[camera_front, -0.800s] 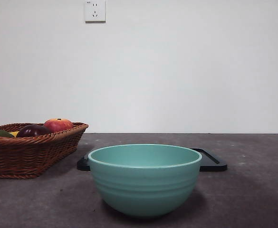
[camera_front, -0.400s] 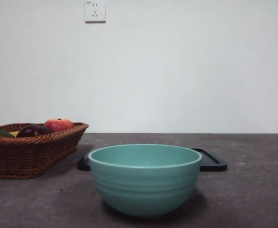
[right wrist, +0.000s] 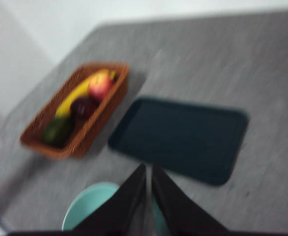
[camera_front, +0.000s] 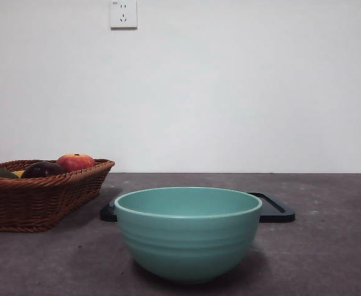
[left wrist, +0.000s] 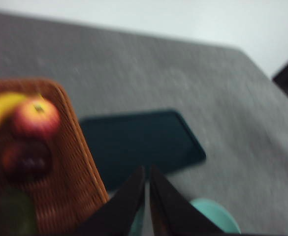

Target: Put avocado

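Front cam sits low at table height, looking level across w/ the bowl right up close. Both wrist cams hang high, angled down, pretty blurry. All 3 share the basket, tray & bowl.

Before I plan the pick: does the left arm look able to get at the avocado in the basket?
Probably yes. The avocado lies uncovered at one end of the wicker basket, beside the dark purple fruit, with nothing on top. The left gripper hangs shut above the table near the basket.
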`<action>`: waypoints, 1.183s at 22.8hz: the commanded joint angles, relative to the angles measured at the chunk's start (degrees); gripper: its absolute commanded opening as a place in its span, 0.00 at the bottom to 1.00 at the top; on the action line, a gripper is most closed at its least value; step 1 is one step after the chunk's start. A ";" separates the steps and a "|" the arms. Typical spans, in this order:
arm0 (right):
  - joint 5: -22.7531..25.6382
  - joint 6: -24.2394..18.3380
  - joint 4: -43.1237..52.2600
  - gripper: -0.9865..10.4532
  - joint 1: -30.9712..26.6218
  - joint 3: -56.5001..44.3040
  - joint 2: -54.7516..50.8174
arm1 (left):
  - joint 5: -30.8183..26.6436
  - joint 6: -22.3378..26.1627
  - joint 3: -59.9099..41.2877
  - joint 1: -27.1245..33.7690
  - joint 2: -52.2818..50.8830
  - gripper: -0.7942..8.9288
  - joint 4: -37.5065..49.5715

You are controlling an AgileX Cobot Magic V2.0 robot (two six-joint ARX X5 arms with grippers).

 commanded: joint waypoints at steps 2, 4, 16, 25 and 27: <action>-0.20 -2.84 -3.28 0.10 3.39 1.40 1.51 | 0.68 3.10 1.20 -3.19 1.55 0.10 -3.82; -0.22 -2.91 -5.05 0.10 4.83 1.40 1.70 | 0.72 3.06 1.20 -4.79 1.81 0.10 -6.19; 0.52 -2.89 -11.43 0.35 6.43 1.40 1.66 | 0.74 3.02 1.20 -6.56 1.81 0.41 -11.52; 1.86 -2.93 -11.19 0.65 6.43 1.40 1.66 | 0.52 2.99 1.20 -6.56 1.81 0.72 -10.91; 1.84 -2.91 -11.26 0.65 6.43 1.40 1.66 | -2.05 2.82 1.27 -6.54 2.16 0.71 -11.52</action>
